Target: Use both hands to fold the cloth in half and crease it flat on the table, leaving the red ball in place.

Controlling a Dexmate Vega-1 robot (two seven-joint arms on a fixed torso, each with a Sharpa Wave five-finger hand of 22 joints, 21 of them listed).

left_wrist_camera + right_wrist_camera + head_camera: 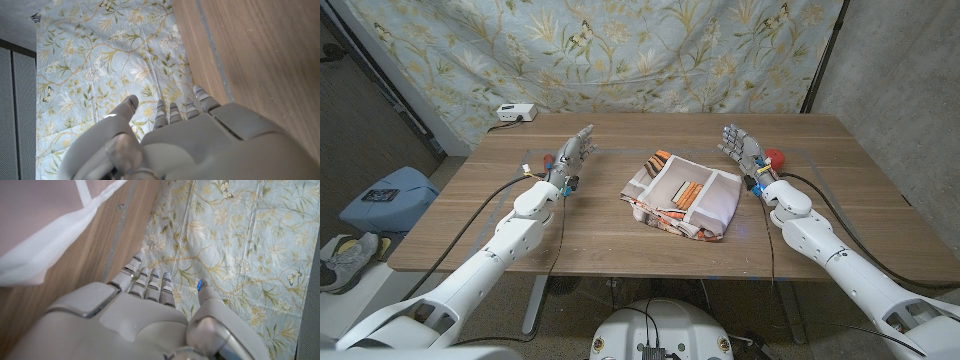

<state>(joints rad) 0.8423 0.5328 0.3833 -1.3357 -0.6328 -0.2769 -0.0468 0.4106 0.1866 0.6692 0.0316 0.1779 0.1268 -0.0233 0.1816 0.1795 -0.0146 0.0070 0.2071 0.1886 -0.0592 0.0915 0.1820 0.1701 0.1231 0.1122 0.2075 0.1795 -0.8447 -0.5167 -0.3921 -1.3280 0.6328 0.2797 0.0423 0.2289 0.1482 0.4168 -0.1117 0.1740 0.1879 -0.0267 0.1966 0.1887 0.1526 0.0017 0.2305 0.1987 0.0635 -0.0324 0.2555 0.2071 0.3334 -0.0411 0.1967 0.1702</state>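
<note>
The cloth (683, 195) lies in a loose folded bundle at the middle of the wooden table (470, 215), white with orange and black striped patches showing on top, its edges rumpled along the near side. The left hand (572, 155) stands at about nine o'clock from the cloth, well apart from it, holding nothing, with its fingers apart and reaching toward the far edge of the table. The right hand (742, 148) stands at about two o'clock from the cloth, near its far right corner but not touching it, also empty with its fingers spread. The red ball (776, 158) sits just beside the right hand, at three o'clock from it, partly hidden by the wrist. In the left wrist view the left hand (185, 142) shows its palm, fingers straight, over the wood and the flowered curtain (110, 65). In the right wrist view the right hand (145, 315) is likewise stretched out and empty, with a pale edge of the cloth (45, 230) close by. A small white box (515, 113) rests at the table's far left, about ten o'clock from the cloth.
</note>
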